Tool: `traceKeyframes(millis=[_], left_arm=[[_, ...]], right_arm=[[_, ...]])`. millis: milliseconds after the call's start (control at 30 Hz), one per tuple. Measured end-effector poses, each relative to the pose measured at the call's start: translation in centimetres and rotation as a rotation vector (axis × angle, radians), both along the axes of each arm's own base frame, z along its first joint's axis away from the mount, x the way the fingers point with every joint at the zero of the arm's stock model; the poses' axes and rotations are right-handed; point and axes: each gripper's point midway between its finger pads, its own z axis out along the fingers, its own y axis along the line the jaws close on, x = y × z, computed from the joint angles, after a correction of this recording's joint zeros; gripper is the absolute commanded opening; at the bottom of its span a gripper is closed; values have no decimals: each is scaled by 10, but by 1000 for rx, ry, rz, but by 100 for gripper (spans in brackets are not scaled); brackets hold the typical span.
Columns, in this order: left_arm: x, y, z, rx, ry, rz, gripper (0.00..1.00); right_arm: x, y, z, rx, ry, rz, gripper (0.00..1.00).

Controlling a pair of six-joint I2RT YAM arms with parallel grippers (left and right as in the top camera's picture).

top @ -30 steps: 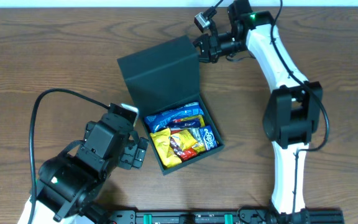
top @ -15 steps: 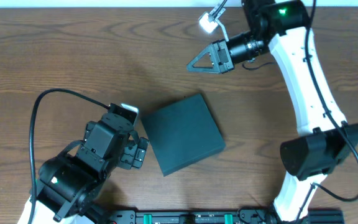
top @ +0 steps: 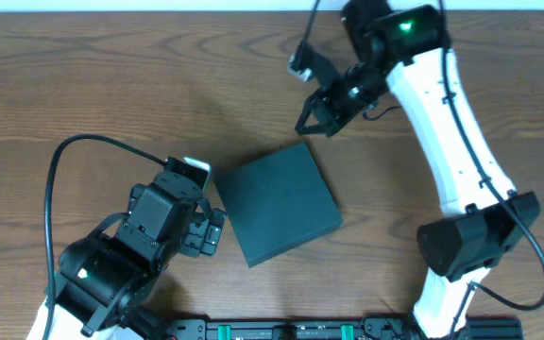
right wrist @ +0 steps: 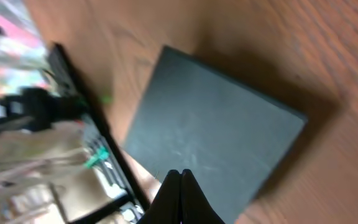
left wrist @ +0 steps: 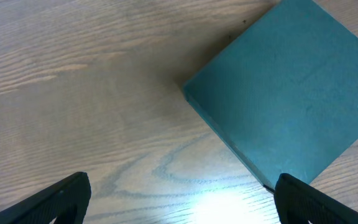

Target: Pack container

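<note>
Hovering pressed together, the right tool [right wrist: 178, 179] is finishing packing; the closed container [top: 280, 203] is probably awaiting a lid press.

No words, labels or numbers are showing legibly in any view; the closed lid of the container [top: 279, 204] is facing the cameras plain and unmarked.
</note>
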Motion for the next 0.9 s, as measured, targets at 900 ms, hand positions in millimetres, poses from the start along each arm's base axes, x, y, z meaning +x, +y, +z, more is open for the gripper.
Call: traceKeyframes(millis=[900], left_arm=[[0, 0, 0, 0, 0, 0, 95]], right_arm=[[-120, 27, -120, -15, -313, 138, 1]])
